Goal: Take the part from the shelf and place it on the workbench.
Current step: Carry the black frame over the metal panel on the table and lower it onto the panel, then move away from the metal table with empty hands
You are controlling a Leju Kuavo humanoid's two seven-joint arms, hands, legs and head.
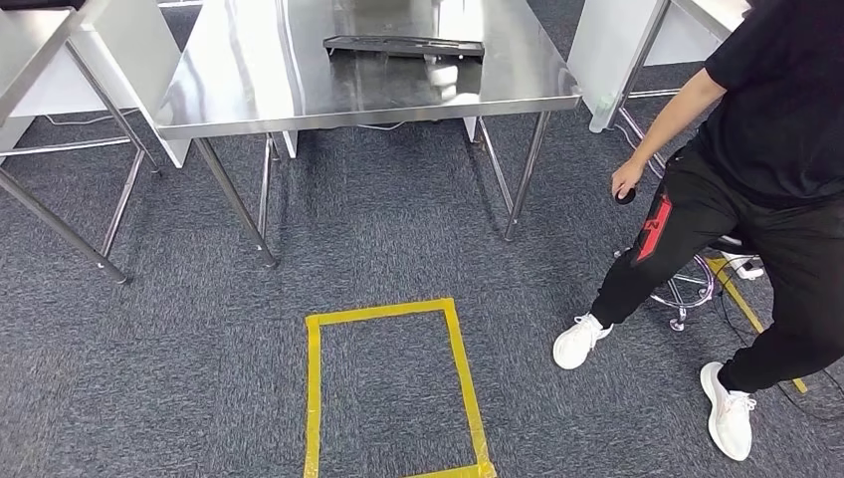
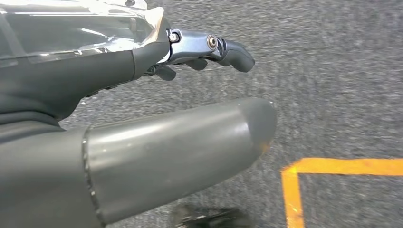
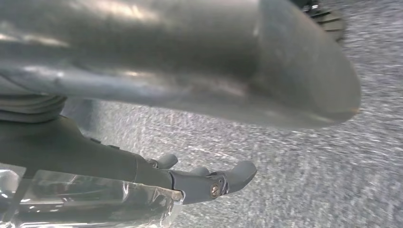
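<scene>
The dark part (image 1: 404,45) is lying flat on the steel desk (image 1: 249,90). Both hands are hanging over grey carpet, left hand (image 2: 142,95) and right hand (image 3: 157,137) spread, holding nothing (a person (image 1: 756,169) is sitting nearby).

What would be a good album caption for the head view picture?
A dark part lies on a steel workbench, a yellow tape rectangle marks the carpet, and a person waits at right.
</scene>
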